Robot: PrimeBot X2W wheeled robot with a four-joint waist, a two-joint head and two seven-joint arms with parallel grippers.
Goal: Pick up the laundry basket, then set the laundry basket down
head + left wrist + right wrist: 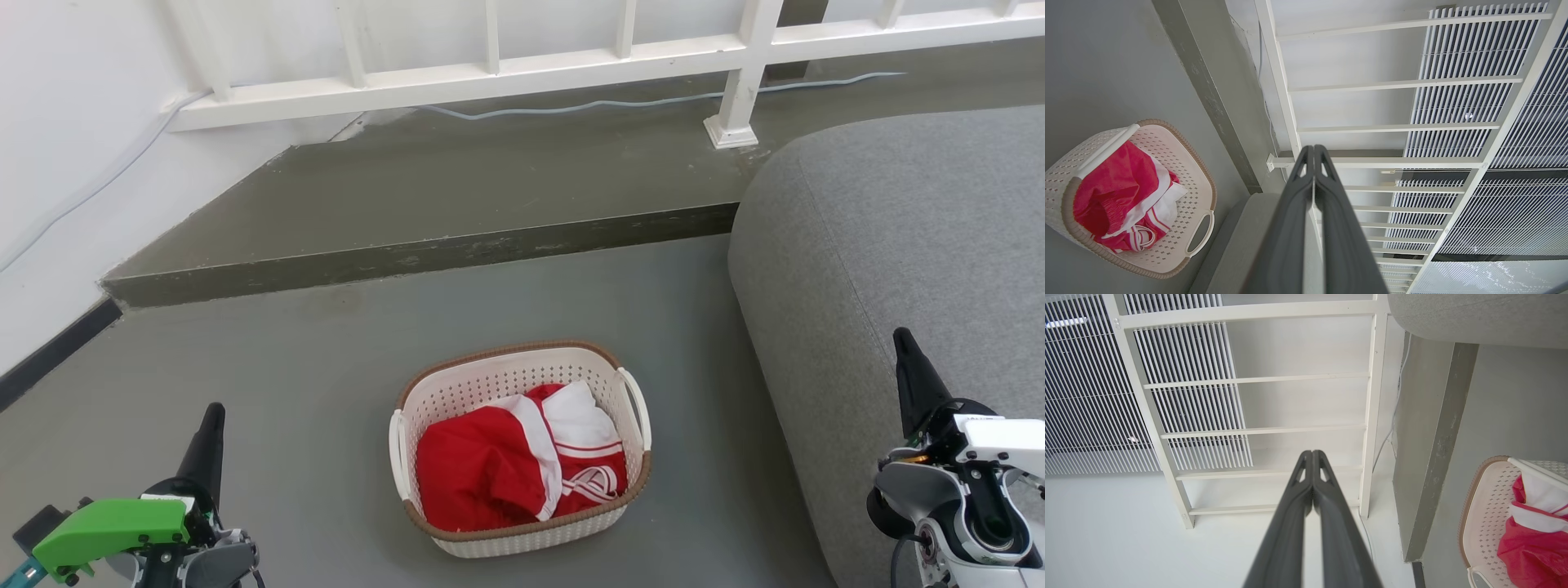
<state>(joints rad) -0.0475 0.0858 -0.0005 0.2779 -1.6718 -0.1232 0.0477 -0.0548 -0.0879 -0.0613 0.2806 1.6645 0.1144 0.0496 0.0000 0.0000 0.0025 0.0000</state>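
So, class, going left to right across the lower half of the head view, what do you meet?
Dark-fingered left gripper → cream-white perforated plastic laundry basket with brown woven-look rim → dark-fingered right gripper

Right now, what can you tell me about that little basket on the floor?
The laundry basket is small, cream-white perforated plastic, rounded-rectangular, with a brown woven-look rim and a white loop handle on each side. It stands upright on the grey floor, beside the grey sofa but apart from it, holding crumpled red-and-white clothing.
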